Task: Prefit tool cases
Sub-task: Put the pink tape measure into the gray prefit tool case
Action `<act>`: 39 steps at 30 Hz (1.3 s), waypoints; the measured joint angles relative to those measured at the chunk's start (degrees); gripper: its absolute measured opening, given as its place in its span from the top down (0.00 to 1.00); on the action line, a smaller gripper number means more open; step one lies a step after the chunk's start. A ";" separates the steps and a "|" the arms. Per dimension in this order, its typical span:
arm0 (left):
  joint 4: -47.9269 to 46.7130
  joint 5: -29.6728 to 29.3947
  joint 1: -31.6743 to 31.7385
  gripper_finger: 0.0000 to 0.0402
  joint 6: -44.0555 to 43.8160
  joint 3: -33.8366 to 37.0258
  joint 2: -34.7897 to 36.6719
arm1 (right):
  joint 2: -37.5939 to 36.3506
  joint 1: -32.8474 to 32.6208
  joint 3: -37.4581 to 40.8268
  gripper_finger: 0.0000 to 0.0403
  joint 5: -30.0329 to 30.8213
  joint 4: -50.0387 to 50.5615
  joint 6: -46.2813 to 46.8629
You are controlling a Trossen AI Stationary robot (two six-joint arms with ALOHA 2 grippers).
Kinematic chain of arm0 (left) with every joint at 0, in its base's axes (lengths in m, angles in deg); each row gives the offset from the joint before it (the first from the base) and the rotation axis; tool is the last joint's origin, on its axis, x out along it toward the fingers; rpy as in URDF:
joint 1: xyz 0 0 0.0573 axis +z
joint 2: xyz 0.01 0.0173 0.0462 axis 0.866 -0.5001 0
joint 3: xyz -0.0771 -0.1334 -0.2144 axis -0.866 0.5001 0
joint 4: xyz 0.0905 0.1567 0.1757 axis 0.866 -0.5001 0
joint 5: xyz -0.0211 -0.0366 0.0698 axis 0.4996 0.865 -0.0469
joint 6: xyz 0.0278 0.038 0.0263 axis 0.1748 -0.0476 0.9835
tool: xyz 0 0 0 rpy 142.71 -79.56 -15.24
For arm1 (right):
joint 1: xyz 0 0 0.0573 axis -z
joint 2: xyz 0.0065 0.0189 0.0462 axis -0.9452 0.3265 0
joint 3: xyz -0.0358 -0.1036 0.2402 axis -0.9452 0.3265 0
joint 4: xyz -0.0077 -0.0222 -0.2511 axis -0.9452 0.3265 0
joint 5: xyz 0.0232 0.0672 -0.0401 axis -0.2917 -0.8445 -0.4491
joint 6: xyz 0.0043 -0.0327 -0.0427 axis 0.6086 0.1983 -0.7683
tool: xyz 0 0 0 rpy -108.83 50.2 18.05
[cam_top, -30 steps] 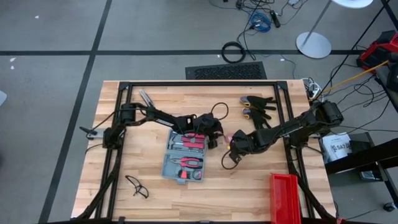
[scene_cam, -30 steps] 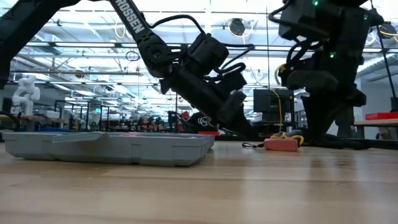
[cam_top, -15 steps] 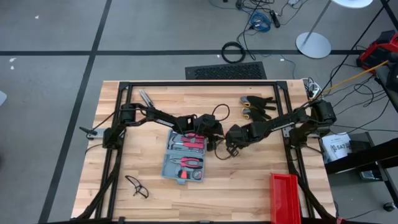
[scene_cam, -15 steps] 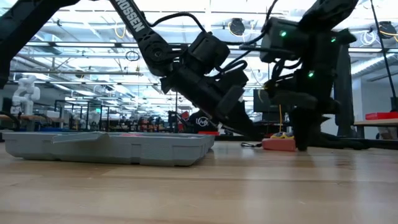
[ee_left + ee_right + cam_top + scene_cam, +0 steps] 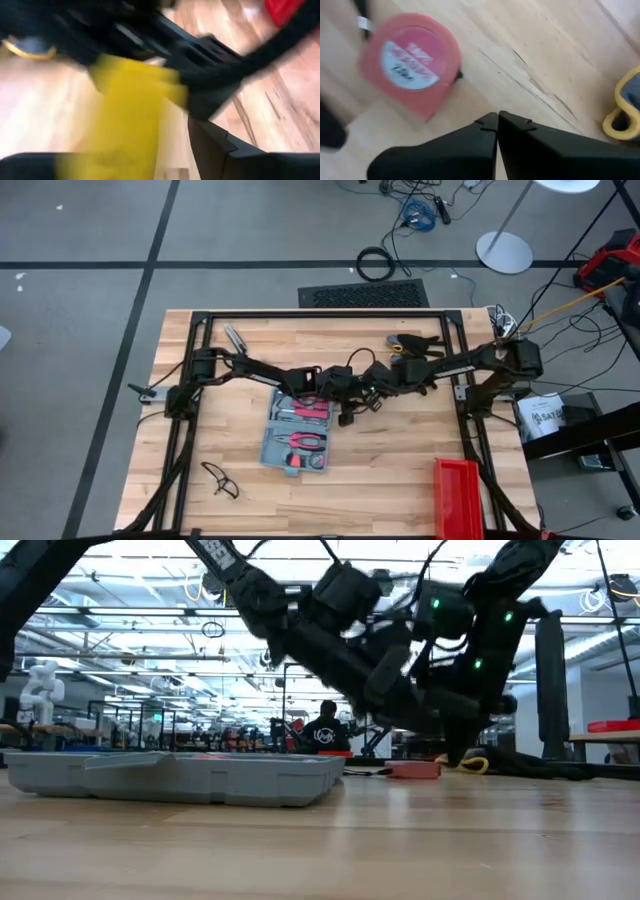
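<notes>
My right end effector (image 5: 496, 122) is pinched together, empty, beside the tape measure (image 5: 407, 62). Case (image 5: 297, 432) lies open off toward my left arm, which is nearer. Left end effector (image 5: 345, 393) is closed on a yellow object.

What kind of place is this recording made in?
Probably a robotics lab or large workshop hall. The wooden table stands on a grey concrete floor with loose cables lying about. The low view shows a wide hall with ceiling lights, and a small white robot arm stands far back.
</notes>
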 joint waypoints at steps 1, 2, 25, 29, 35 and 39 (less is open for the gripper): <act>-1.50 -0.65 0.03 0.72 0.44 -0.19 1.03 | -0.86 -0.12 0.00 1.00 0.25 0.21 0.07; -2.87 -1.46 0.03 0.72 1.31 -0.51 2.27 | -1.80 -0.17 0.00 1.00 0.03 0.42 0.47; -42.51 -18.02 -0.89 0.72 11.36 1.25 43.71 | 4.03 -2.52 -3.96 0.82 -5.62 -25.61 -14.56; -46.66 -18.04 -0.78 0.72 10.28 1.29 44.74 | 9.57 -2.23 -8.00 0.78 -8.04 -22.41 -16.19; -54.23 -17.78 -0.85 0.72 6.74 1.29 45.00 | 18.50 -0.97 -17.90 0.76 -5.18 -8.32 -17.07; -58.66 -17.80 -0.85 0.72 4.44 1.31 45.00 | 23.41 0.05 -23.70 0.76 -5.60 -1.04 -17.43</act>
